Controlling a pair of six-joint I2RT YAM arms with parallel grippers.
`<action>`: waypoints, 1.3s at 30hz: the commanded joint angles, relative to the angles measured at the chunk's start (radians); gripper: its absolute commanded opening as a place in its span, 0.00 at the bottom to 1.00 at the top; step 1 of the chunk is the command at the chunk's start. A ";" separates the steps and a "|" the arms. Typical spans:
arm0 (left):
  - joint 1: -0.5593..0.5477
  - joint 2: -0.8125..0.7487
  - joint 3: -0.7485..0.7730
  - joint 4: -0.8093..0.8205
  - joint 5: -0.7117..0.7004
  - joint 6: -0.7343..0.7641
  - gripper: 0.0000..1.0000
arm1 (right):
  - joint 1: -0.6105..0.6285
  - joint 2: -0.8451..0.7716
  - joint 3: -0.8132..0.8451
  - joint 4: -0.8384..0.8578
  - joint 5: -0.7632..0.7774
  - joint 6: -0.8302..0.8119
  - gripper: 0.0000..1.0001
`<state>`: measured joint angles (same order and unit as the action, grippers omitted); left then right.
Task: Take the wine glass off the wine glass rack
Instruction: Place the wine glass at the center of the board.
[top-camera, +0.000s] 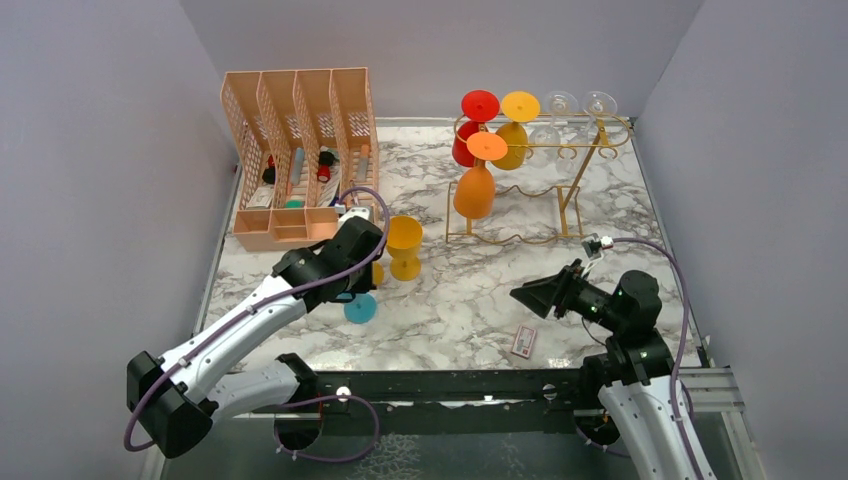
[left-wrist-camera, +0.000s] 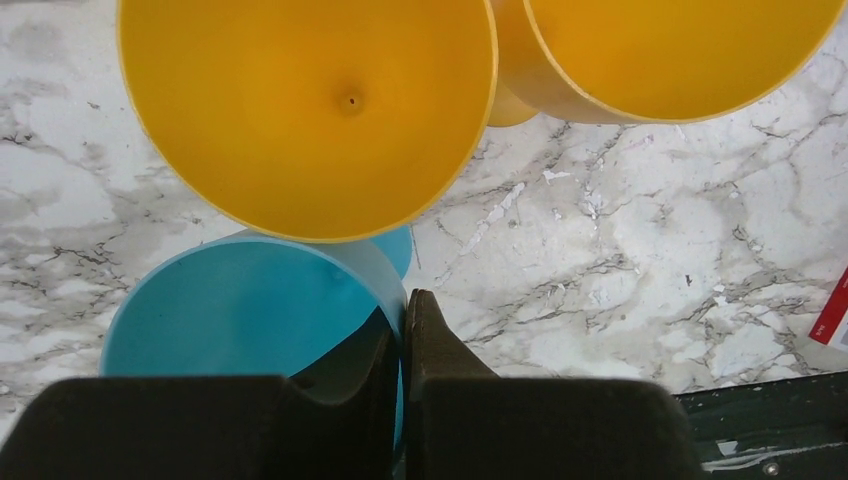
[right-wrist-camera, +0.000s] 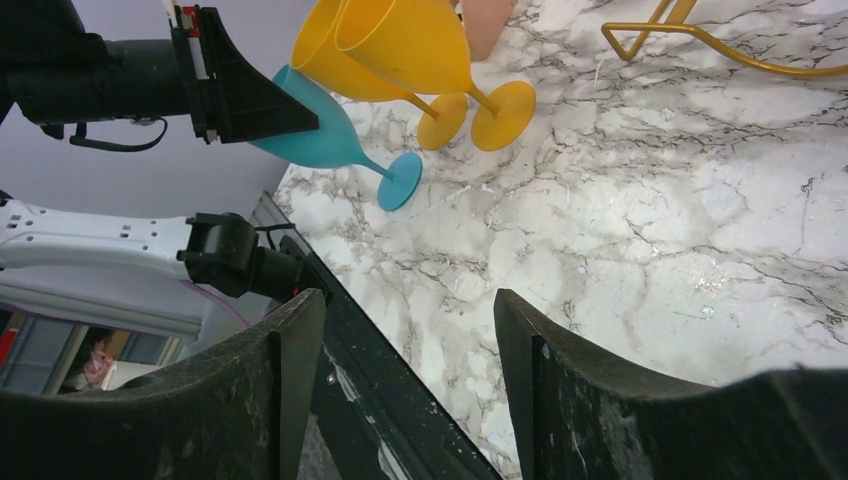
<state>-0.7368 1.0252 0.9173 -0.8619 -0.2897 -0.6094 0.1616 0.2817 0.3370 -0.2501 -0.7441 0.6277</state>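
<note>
Left gripper (left-wrist-camera: 402, 305) clenched, seemingly on teal wine glass (left-wrist-camera: 220, 310) rim; right gripper (right-wrist-camera: 408, 310) spread, empty.

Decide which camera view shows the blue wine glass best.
Right wrist: the blue wine glass shows bowl, stem and foot. Left wrist shows only its bowl and part of its foot from above; top external only its foot, beneath the left arm.

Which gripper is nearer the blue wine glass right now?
Left. The left gripper is shut on the rim of the blue wine glass; the right gripper stands open, apart from it, off to the right.
</note>
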 joint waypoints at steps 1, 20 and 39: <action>0.001 0.014 0.027 0.012 -0.014 0.031 0.09 | -0.001 0.000 0.005 0.022 0.034 0.009 0.66; 0.001 0.010 0.089 -0.007 0.002 0.050 0.27 | 0.000 0.009 0.000 0.006 0.037 -0.002 0.66; 0.000 -0.062 0.299 -0.033 -0.068 0.112 0.53 | 0.000 0.237 0.468 -0.116 -0.003 -0.188 0.93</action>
<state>-0.7368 0.9943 1.1564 -0.9138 -0.3195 -0.5377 0.1616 0.3733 0.6403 -0.3435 -0.6762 0.5404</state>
